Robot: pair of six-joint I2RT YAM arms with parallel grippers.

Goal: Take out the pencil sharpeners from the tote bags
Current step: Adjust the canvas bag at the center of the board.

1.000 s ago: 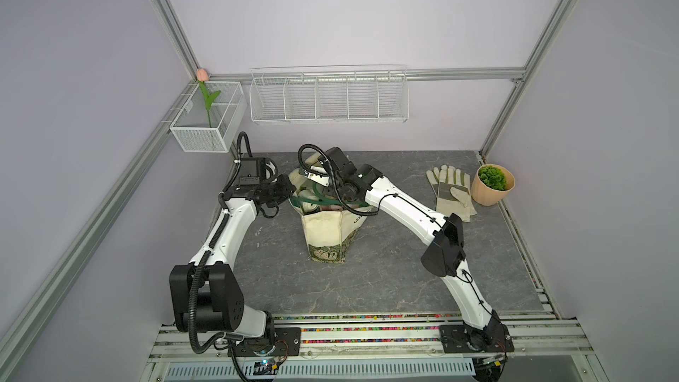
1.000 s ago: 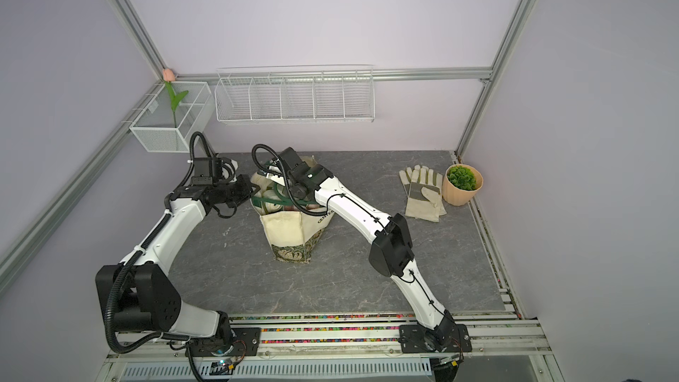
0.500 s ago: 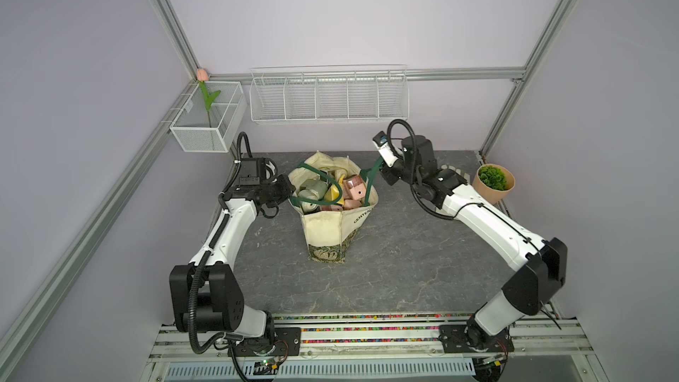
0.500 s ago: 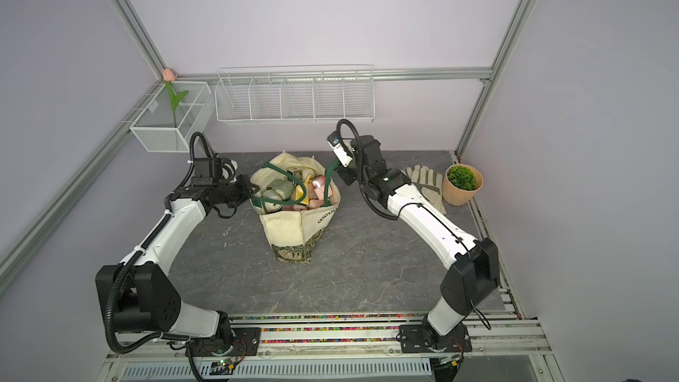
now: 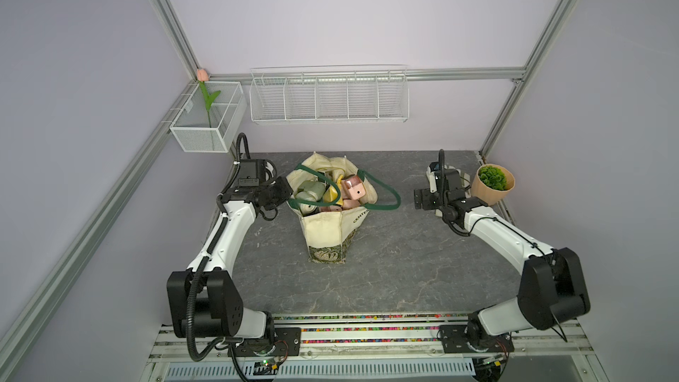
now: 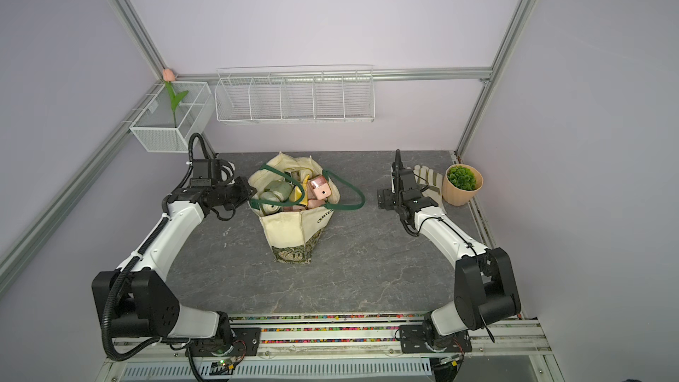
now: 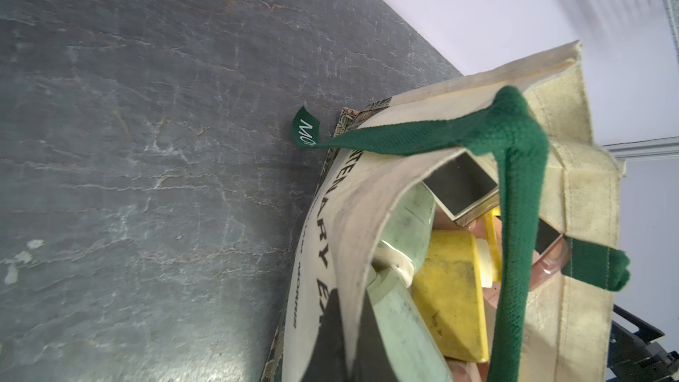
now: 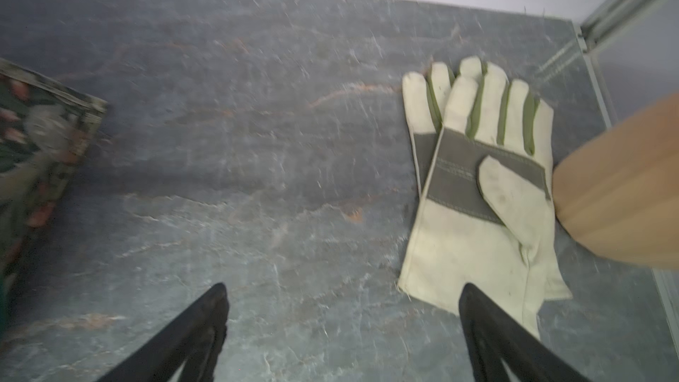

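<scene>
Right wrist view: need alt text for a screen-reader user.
The right gripper, jaws open and empty, hangs over the slate table. Pale work gloves lie flat ahead, beside a tan plant pot; the floral base of the tote bag shows at one edge.

left gripper (image 5: 286,192) pinched shut, right gripper (image 8: 340,293) spread wide

Quick look down at myself. My left arm (image 5: 229,234) has a glossy white shell, a chunky black shoulder housing (image 5: 215,303), and a ribbed black hose (image 5: 191,308) clipped along it with white ties. My right arm (image 5: 503,234) matches, with a white link, a black elbow block (image 5: 551,288) and a thin black wire looping near the wrist. The right claw (image 8: 341,295) shows two matte black tapered fingers (image 8: 205,321). The left claw (image 5: 288,192) is black too. Flat black base plates (image 5: 286,339) carry screws.
</scene>
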